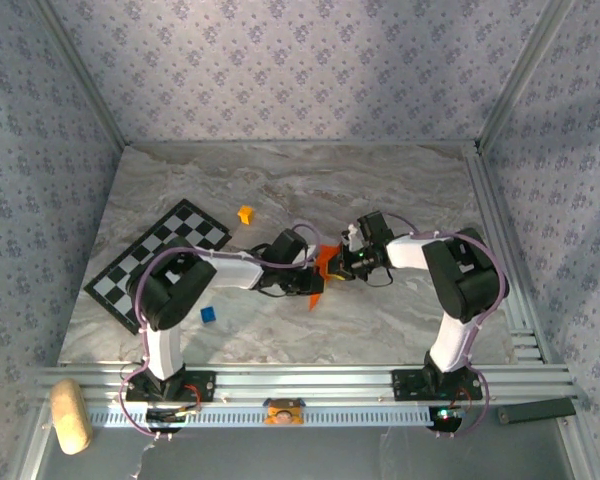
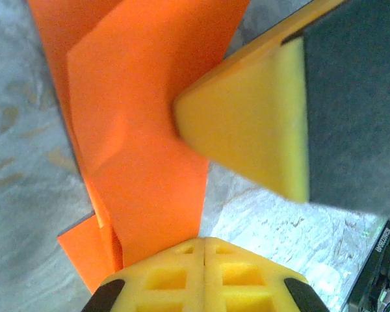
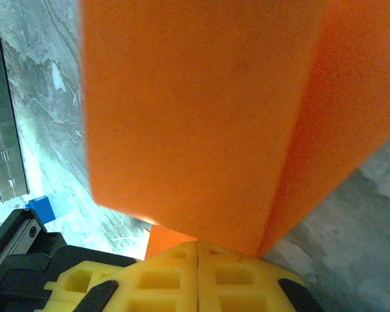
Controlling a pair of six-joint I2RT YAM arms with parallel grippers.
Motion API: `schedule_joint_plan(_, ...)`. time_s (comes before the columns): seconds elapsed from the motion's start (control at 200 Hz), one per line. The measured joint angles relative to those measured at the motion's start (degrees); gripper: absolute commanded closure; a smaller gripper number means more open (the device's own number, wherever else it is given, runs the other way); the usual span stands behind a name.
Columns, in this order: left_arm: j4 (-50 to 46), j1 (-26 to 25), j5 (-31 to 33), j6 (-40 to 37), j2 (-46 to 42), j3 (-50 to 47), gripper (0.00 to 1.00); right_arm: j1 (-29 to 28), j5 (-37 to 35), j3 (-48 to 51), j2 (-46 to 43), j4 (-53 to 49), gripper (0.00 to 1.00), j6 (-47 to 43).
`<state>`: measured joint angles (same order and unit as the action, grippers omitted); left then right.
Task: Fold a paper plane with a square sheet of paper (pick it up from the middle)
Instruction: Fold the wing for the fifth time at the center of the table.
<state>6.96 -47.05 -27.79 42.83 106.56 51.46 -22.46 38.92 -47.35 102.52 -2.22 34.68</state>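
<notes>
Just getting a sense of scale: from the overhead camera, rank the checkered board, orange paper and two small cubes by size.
1. checkered board
2. orange paper, folded and partly hidden
3. yellow-orange cube and blue cube: too alike to rank

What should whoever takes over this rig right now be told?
Left gripper: shut on the orange paper.
Right gripper: shut on the same paper, facing the left one.
Paper: held between both grippers over the middle of the table. Whether it touches the surface cannot be told.
Done: paper picked up and creased into overlapping layers.
Left: no narrow dart with a centre crease shows yet, so probably more folds, then setting it down.
Apart from the paper: checkered board, yellow-orange cube, blue cube.
</notes>
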Motion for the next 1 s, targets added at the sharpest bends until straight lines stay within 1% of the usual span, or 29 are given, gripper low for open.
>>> schedule_joint_plan(0.2,1.2,0.0,-1.4,-1.0,-1.7,-3.0,1.00,2.0,-1.7,0.3,-5.5,-1.2,0.89,0.0)
schedule_joint_plan(0.365,1.9,0.0,-1.5,-1.4,-1.7,-3.3,1.00,2.1,-0.6,0.4,-9.0,-0.5,0.89,-0.5)
schedule_joint_plan(0.55,2.1,0.0,-1.5,-1.4,-1.7,-3.3,1.00,-1.1,0.8,0.9,-8.7,-0.4,0.89,-1.9)
schedule_joint_plan(0.695,2.1,0.0,-1.5,-1.4,-1.7,-3.3,1.00,-3.8,0.5,0.9,-6.4,-0.6,0.91,-3.4)
schedule_joint_plan(0.865,2.4,0.0,-1.5,-1.4,-1.7,-3.5,1.00,-2.6,-2.1,0.9,-1.8,-0.8,0.91,-3.7)
schedule_joint_plan(1.0,3.9,0.0,-1.6,-1.2,-1.7,-4.2,1.00,-1.0,-1.1,0.9,-0.9,-0.6,0.91,-3.6)
